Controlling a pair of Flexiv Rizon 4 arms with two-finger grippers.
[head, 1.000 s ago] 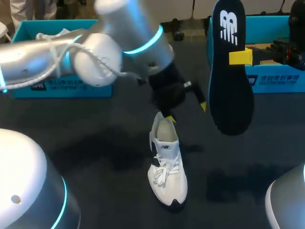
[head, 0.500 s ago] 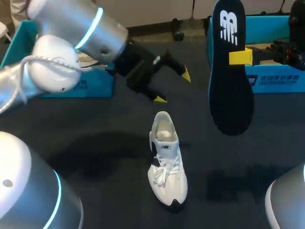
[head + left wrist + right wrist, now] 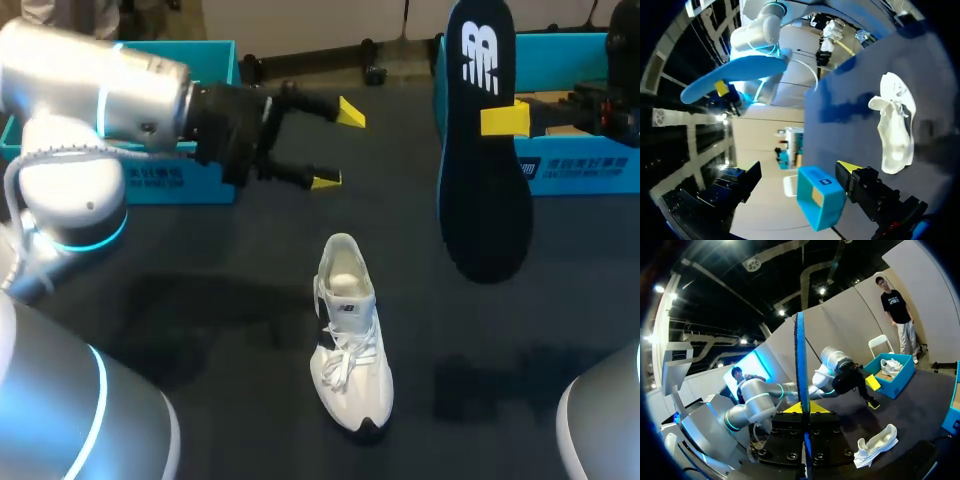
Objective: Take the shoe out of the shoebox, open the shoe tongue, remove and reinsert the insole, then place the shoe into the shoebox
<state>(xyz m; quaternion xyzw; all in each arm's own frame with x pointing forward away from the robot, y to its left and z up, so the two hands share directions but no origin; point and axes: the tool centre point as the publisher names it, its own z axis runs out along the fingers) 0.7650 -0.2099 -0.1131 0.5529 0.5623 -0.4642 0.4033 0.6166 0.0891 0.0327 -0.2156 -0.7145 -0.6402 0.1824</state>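
White lace-up sneaker (image 3: 350,335): you have one, standing on its sole in the middle of the dark tabletop (image 3: 200,300), toe toward the robot and outside both boxes. One dark blue foam insole (image 3: 485,150) hangs upright in the air to the sneaker's right, pinched between the yellow tips of your right gripper (image 3: 804,410). Your left gripper (image 3: 338,146) has its fingers spread around nothing, just beside the left blue cardboard shoebox (image 3: 170,182). The right blue cardboard shoebox (image 3: 580,165) makes two, both at the far edge.

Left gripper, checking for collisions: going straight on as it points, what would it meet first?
Probably the insole in the right gripper; depth is unclear, so it may instead reach the blue shoebox.
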